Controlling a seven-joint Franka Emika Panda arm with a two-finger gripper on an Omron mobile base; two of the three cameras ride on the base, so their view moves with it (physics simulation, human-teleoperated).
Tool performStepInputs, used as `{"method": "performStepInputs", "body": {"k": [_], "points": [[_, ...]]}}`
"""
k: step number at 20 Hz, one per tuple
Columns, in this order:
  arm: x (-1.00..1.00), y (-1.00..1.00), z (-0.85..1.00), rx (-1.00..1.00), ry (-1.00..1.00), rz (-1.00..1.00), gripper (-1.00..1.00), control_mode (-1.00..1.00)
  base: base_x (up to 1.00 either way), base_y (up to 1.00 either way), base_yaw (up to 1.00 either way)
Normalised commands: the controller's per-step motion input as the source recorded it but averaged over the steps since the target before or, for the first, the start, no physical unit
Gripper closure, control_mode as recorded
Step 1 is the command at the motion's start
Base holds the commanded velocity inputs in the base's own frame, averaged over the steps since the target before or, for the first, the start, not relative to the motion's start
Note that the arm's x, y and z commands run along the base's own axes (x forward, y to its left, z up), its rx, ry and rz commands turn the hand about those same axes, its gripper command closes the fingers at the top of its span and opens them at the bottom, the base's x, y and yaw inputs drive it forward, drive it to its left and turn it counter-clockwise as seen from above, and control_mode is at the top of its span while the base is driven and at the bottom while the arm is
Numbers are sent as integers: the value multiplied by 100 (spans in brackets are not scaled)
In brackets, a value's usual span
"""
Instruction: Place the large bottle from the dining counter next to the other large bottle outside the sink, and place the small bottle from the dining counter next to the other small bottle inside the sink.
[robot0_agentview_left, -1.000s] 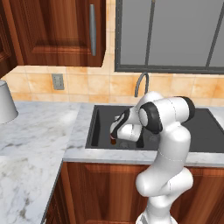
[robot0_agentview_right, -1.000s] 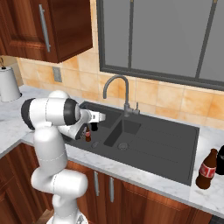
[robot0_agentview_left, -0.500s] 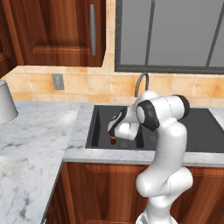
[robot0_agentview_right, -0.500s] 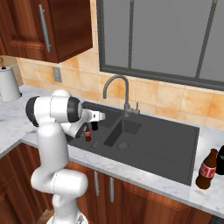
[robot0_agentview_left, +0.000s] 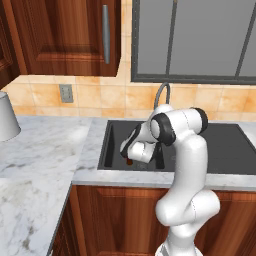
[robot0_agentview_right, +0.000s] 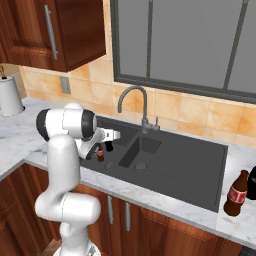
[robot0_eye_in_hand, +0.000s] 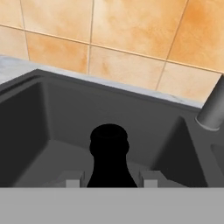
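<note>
Nearest me, my claw is clenched on the small bottle, whose black neck and cap rise between my fingertips. Over the last second I have eased it a touch lower and leftward above the left part of the sink, so I judge this the final lowering before letting go. The bottle hangs upright just over the dark basin floor near the middle of the left basin; I cannot tell whether its base touches yet. I cannot make out the other small bottle in the basin. Beyond it is the curved tap. Farthest off, on the table right of the sink, the large bottle stands just beside the other large bottle, so that half looks done.
</note>
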Motion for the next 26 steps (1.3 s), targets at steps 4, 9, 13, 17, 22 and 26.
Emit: {"method": "performStepInputs", "body": {"k": [4, 9, 13, 17, 22, 26], "points": [[10, 0, -21, 0, 0, 0, 100, -100, 0, 0, 0], [11, 0, -17, 0, 0, 0, 100, -100, 0, 0, 0], [15, 0, -16, 0, 0, 0, 100, -100, 0, 0, 0], [13, 0, -21, 0, 0, 0, 100, -100, 0, 0, 0], [13, -2, -18, 0, 0, 0, 100, -100, 0, 0, 0], [16, -10, -9, 4, 0, 0, 100, -100, 0, 0, 0]]}}
